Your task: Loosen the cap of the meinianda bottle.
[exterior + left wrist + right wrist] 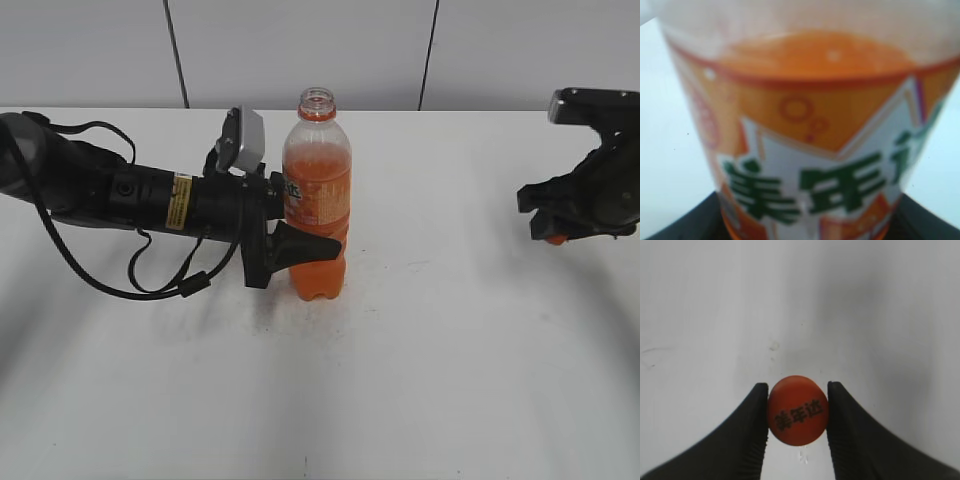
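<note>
step: cap (797,410) already off, pinched in right gripper (797,412) near right bench edge | left gripper (300,245) clamps meinianda bottle (317,200) upright mid-bench, toward back edge | next: probably set cap down

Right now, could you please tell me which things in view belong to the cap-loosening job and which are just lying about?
Job:
- meinianda bottle, uncapped, gripped by left gripper
- cap, off the bottle, held by right gripper

Lying about:
- nothing; only the white table
</note>
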You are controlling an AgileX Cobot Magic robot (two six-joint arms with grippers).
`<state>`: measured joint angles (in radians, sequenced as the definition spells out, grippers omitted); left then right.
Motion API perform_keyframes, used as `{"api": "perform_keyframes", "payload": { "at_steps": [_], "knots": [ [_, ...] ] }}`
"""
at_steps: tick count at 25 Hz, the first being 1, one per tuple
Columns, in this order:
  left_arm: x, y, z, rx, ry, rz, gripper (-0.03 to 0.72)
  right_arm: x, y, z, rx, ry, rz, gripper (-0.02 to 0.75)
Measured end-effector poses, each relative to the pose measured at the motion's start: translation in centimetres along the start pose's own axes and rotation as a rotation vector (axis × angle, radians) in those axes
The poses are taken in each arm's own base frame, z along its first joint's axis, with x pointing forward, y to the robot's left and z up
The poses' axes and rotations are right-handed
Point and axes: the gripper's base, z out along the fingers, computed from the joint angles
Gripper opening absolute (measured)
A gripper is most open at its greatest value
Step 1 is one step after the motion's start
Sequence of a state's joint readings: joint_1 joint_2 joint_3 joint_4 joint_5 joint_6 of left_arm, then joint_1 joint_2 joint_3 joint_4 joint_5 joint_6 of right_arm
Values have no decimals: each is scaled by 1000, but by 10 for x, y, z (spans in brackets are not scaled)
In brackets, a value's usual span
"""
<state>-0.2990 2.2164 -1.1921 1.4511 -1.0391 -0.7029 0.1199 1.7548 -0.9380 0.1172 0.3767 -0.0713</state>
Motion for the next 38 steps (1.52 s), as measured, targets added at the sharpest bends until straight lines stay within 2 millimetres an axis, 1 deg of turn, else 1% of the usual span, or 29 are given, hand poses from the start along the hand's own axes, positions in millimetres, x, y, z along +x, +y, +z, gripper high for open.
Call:
{"api": "perform_keyframes", "payload": {
  "at_steps": [1, 4, 6, 8, 12, 13, 15, 19, 23, 25, 26, 28, 29, 32, 35, 37, 38],
  "knots": [
    [0, 0, 0, -1, -1, 0, 403, 2, -1, 12, 4, 5, 2, 269],
    [0, 0, 0, -1, -1, -1, 403, 7, -3, 38, 13, 6, 5, 269],
    [0, 0, 0, -1, -1, -1, 403, 10, -4, 50, 18, 13, 4, 269],
    [0, 0, 0, -2, -2, -1, 403, 13, -5, 58, 23, 18, -9, 269],
    [0, 0, 0, -2, -2, -1, 403, 13, -6, 62, 30, 10, -38, 274],
    [0, 0, 0, -2, -2, -1, 403, 13, -6, 62, 32, 10, -47, 292],
    [0, 0, 0, -2, -2, -1, 403, 13, -6, 62, 34, 7, -55, 356],
    [0, 0, 0, -2, -2, -1, 403, 13, -6, 62, 35, 8, -60, 461],
    [1, 1, -2, 2, 2, -2, 403, 13, -5, 62, 32, 10, -65, 522],
    [3, 3, -11, 18, -4, -14, 440, 14, -4, 62, 31, 18, -65, 533],
    [6, 5, -17, 29, 3, -24, 480, 15, -4, 62, 31, 25, -65, 536],
    [14, 11, -35, 35, 21, -46, 550, 16, -4, 62, 30, 40, -64, 537],
    [18, 13, -42, 43, 28, -50, 562, 16, -4, 62, 30, 44, -64, 536],
    [29, 19, -68, 57, 49, -72, 565, 16, -4, 62, 30, 46, -64, 537],
    [39, 23, -89, 50, 78, -118, 562, 15, -4, 62, 30, 43, -64, 537],
    [41, 29, -103, 3, 114, -164, 558, 12, -4, 59, 30, 30, -66, 537],
    [39, 33, -111, -51, 133, -189, 552, 8, -3, 55, 30, 16, -71, 537]
  ]
}}
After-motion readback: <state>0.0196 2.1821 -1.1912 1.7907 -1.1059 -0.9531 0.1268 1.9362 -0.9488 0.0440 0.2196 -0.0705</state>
